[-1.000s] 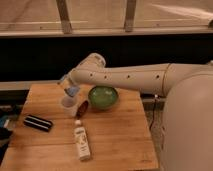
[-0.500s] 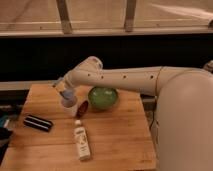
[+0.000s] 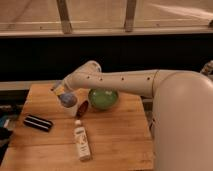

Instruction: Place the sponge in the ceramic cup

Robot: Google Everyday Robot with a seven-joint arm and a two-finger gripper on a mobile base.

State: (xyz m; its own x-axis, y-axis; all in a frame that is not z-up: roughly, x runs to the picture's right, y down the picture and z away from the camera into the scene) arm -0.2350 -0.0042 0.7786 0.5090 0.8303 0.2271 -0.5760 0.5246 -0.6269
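The ceramic cup [image 3: 70,108] is a small pale white cup standing on the wooden table [image 3: 115,140], left of the green bowl. The light-blue sponge [image 3: 66,98] shows at the cup's mouth, sitting in or just over the rim; I cannot tell which. My gripper [image 3: 59,89] is at the end of the white arm, just above and to the left of the cup. It still holds the sponge.
A green bowl [image 3: 103,98] stands right of the cup, with a small brown object [image 3: 83,107] between them. A black-and-white striped block [image 3: 38,122] lies front left. A white bottle [image 3: 81,143] lies near the front middle. My arm spans the table's back right.
The gripper has shifted a little to the left over the cup. The sponge has moved down to the cup's mouth. The other objects have not moved.
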